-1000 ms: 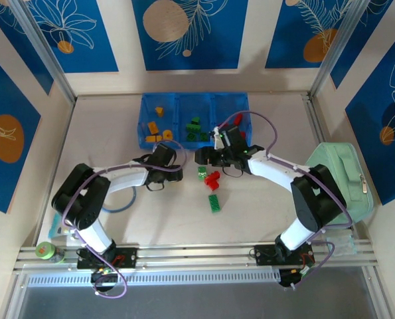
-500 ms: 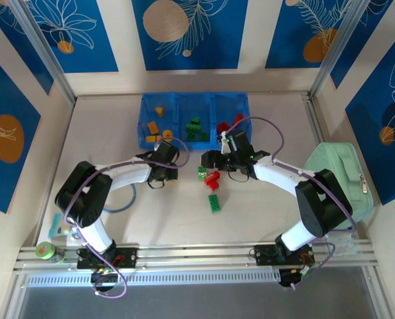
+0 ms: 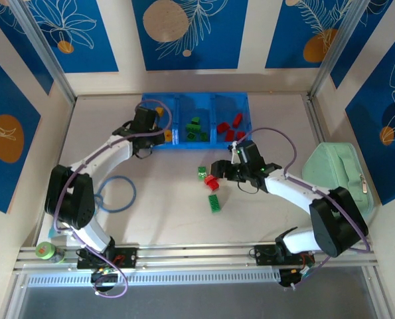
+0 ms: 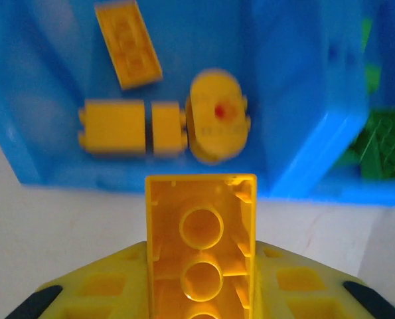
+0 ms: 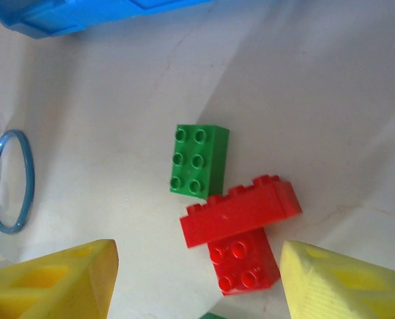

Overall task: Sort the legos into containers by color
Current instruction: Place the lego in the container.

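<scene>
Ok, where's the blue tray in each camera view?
Top external: blue tray at the far side of the table, centre.
Left wrist: across the upper frame, yellow legos inside.
Right wrist: its corner, top left.
Shared landmark: the pale table before its near wall.

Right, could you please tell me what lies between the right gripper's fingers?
In the right wrist view, two red bricks, one across the other, lie between the fingers of the open right gripper; a green brick touches them beyond.
</scene>
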You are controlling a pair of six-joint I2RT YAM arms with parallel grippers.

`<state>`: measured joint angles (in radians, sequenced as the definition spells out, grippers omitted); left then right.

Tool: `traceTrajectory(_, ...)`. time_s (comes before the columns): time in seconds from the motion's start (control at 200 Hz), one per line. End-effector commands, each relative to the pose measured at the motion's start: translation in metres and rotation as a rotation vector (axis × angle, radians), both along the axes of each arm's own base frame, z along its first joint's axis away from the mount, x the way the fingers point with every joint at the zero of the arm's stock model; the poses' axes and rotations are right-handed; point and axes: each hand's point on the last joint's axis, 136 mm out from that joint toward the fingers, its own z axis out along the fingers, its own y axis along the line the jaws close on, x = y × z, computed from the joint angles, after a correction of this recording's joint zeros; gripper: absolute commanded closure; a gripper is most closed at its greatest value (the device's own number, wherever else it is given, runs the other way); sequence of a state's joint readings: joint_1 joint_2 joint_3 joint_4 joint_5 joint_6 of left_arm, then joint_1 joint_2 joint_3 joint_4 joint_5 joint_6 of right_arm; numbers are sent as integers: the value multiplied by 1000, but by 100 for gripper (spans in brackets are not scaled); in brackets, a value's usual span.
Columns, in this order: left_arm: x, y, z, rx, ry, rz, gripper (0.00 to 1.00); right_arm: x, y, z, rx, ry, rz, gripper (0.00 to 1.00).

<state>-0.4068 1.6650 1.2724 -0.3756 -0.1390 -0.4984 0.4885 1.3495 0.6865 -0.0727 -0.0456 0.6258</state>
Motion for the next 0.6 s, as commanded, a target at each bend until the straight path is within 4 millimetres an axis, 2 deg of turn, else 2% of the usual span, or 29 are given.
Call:
traceTrajectory(0.0,14,2,-7,28,41,-28,68,-7,-10,1,-7,4,-33,34)
traceTrajectory(0.235,50,3,-14,51,58,-16,68,-19,-23,-1,-33,8,-52,34)
traceTrajectory(0.46,68,4,-26,63,84,-3,63,-25,-29,-2,-49,13,-63,31)
traceTrajectory(0.495,68,4,-25,61,88,-2,60,-25,-30,-2,-50,10,-63,31)
traceTrajectory(0.555,66,3,-22,58,89,-3,42,-26,-31,-1,-55,7,-64,30)
traceTrajectory(0.595,65,2,-18,52,78,-4,35,-26,-32,0,-60,5,-65,30)
